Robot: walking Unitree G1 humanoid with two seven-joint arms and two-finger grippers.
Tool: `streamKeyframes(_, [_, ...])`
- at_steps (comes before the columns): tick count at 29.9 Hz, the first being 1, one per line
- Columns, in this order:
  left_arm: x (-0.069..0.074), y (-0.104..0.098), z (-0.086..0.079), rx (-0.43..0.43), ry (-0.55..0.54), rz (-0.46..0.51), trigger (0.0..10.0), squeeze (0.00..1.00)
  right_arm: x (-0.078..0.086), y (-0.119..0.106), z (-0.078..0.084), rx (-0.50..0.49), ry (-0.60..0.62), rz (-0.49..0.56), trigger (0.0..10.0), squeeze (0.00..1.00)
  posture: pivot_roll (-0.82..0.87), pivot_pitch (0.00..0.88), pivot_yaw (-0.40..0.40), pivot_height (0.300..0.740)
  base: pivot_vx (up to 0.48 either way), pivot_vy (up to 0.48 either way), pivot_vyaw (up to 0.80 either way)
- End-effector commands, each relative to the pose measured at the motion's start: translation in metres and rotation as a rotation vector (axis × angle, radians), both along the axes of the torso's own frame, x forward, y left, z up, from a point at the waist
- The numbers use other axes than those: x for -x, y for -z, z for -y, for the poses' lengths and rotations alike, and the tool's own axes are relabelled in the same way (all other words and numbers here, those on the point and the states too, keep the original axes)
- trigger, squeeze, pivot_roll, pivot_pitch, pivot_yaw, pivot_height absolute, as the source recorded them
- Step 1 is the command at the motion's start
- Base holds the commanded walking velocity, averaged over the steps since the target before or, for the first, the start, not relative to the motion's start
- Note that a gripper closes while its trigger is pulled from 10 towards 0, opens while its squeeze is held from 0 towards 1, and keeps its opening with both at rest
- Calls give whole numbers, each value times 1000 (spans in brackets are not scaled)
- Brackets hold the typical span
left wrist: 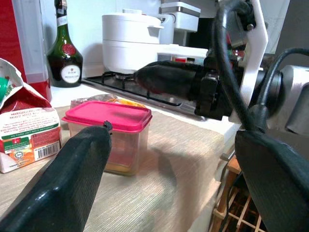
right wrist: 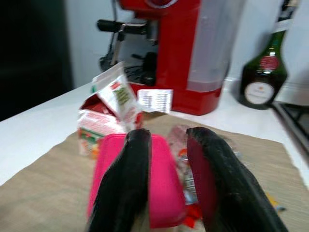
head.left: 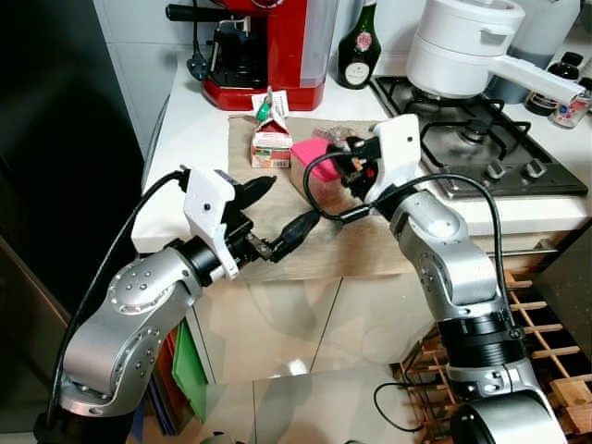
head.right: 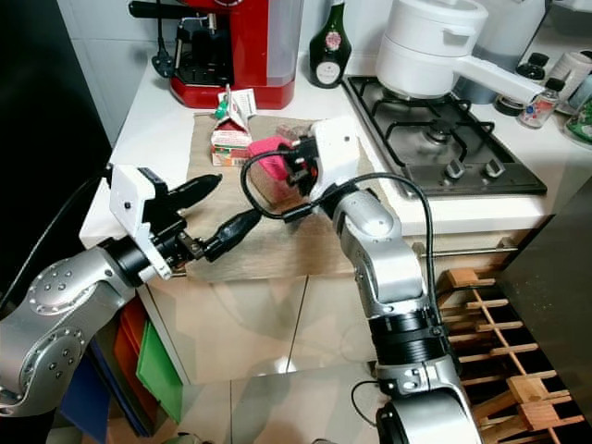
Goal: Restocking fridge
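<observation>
Fingers of the right hand (right wrist: 166,183) sit narrowly apart above the pink-lidded container (head.left: 314,166), apparently lining up a grasp. Left hand (head.left: 277,215) waits wide open near the tabletop's (head.left: 199,120) front edge, holding nothing.

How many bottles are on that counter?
3, maybe more hidden: a green bottle beside the red coffee machine, and two small bottles right of the stove.

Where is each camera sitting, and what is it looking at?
Left eye and right eye views: on the head, looking down at the counter; both silver arms show.
Left wrist view: on the left arm, facing the pink-lidded box between its own open black fingers.
Right wrist view: on the right arm, looking down past its fingers at that box.
All share the box and the carton.
</observation>
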State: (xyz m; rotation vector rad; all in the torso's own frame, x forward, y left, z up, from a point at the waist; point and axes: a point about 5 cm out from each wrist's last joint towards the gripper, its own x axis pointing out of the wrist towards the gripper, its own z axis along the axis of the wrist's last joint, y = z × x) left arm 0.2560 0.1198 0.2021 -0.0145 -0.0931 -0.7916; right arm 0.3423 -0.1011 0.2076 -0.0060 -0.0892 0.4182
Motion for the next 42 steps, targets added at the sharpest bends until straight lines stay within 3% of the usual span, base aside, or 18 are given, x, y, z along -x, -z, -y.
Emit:
streamKeyframes(1, [1,-6,1,2,4,23,10000,0,-2,-5,3,-26,22,8,10000,0,11,0,-57,740,0,0,0])
streamKeyframes(2, [1,-6,1,2,3,23,10000,0,-2,-4,4,-52,23,-7,10000,0,13,0,-59,740,0,0,0])
streamKeyframes(3, [1,-6,1,2,1,24,10000,0,0,-2,4,-66,17,-17,10000,1000,13,0,-59,740,0,0,0])
streamKeyframes(10, [2,-6,1,3,-1,24,10000,0,12,3,1,-35,-43,2,10000,1000,10,0,-56,740,0,0,0])
streamKeyframes(26, [3,-2,5,5,16,8,10000,0,15,16,0,-31,-46,-14,10000,1000,3,0,-51,740,0,0,0])
streamKeyframes(34, [1,-3,6,5,20,12,10000,0,21,20,-12,4,-135,-14,10000,1000,-1,0,-45,740,0,0,0])
streamKeyframes(42, [1,-3,6,1,24,13,10000,0,20,17,-14,1,-156,-4,10000,1000,9,0,-46,740,0,0,0])
